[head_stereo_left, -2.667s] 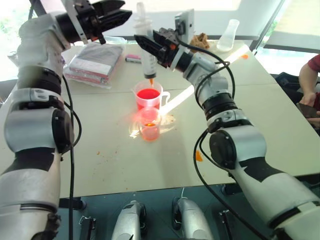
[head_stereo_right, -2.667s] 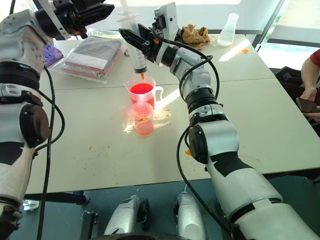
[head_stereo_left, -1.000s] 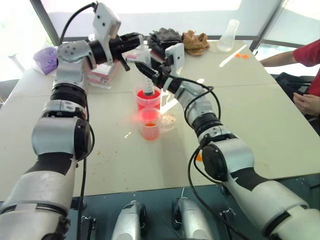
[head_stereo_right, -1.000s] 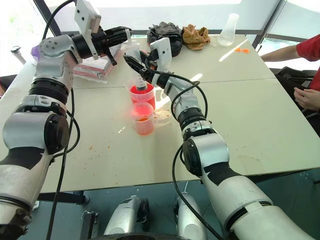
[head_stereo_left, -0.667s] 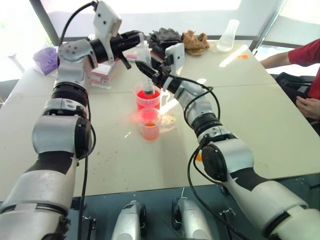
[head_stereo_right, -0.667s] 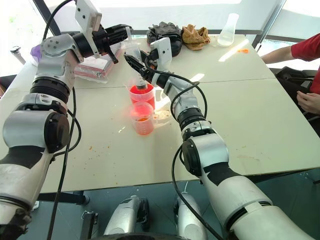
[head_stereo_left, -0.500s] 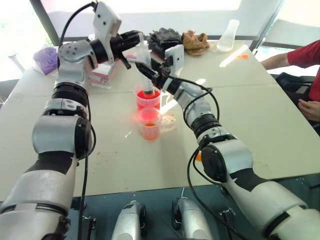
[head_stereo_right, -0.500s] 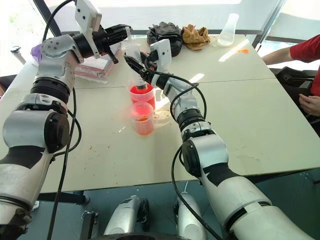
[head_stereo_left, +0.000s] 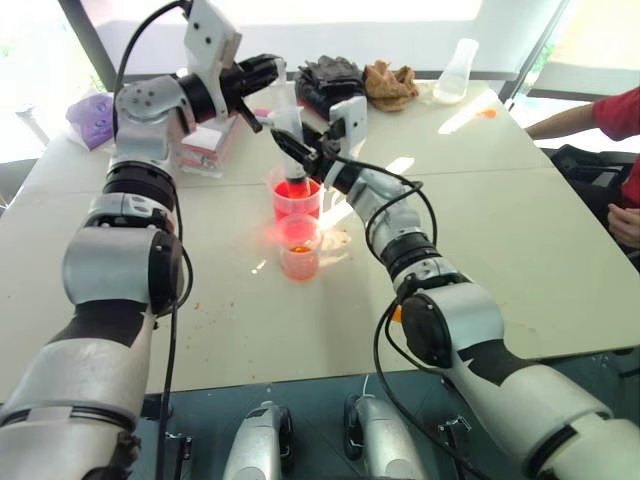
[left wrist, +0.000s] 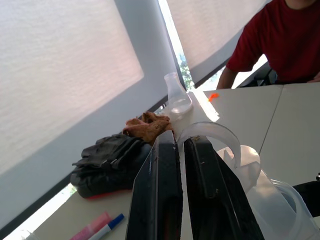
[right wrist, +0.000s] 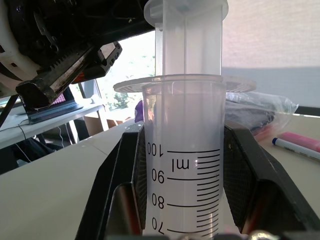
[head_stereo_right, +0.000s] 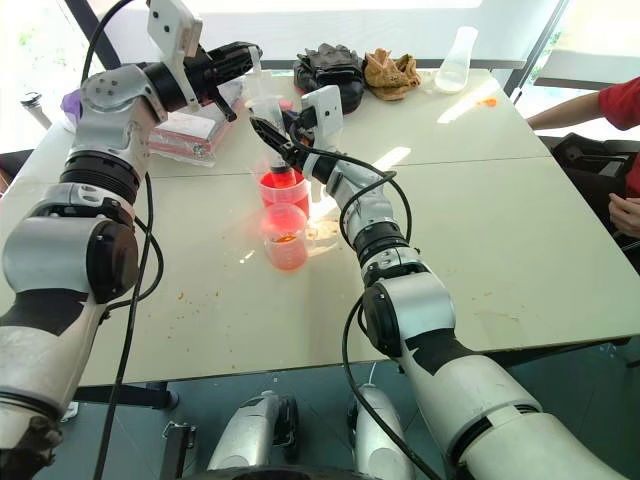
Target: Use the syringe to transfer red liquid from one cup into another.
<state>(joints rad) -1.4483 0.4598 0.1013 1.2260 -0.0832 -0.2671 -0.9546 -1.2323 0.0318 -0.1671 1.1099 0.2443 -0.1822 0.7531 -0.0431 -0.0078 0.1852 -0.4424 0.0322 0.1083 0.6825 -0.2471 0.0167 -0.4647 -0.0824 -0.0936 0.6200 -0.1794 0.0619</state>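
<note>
The right gripper [right wrist: 182, 200] reached in over the table [head_stereo_left: 520, 250], pinching the syringe [right wrist: 182, 165] upright, tip in the handled cup [head_stereo_left: 297, 198] of red liquid [head_stereo_left: 296, 189]. The left gripper [head_stereo_left: 268, 68] stood at the plunger top, fingers slightly parted. The barrel read "ml", 100 to 70. The smaller cup [head_stereo_left: 299, 249] sat just beside.

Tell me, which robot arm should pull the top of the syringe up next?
Probably the left. Its left pincer is right by the syringe plunger top, while the right pincer is busy clamping the barrel, tip down in the handled cup.
</note>
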